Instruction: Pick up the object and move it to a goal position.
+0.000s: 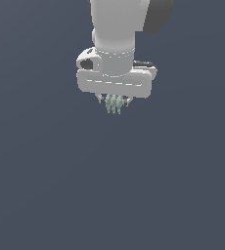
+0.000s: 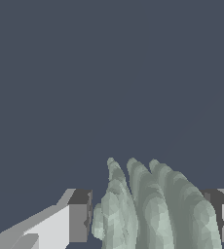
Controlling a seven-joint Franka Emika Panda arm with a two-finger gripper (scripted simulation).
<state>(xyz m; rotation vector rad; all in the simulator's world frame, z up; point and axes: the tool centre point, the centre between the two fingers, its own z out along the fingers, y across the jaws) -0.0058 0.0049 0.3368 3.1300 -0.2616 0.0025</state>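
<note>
Gripper (image 1: 115, 101) clamped on the spiky thing (image 1: 114, 104), fingers (image 2: 78, 216) pressed in on either side of it. Pale mint prongs poked out just below the white bar (image 1: 115, 83), held up against plain dark background. Probably lifted clear of any surface, hard to tell though.

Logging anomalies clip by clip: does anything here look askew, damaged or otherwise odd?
Nothing stands out. The pale green spiky object sits between the fingers of the gripper, prongs pointing away from the hand. In the wrist view it fills the gap, with no visible breakage.
</note>
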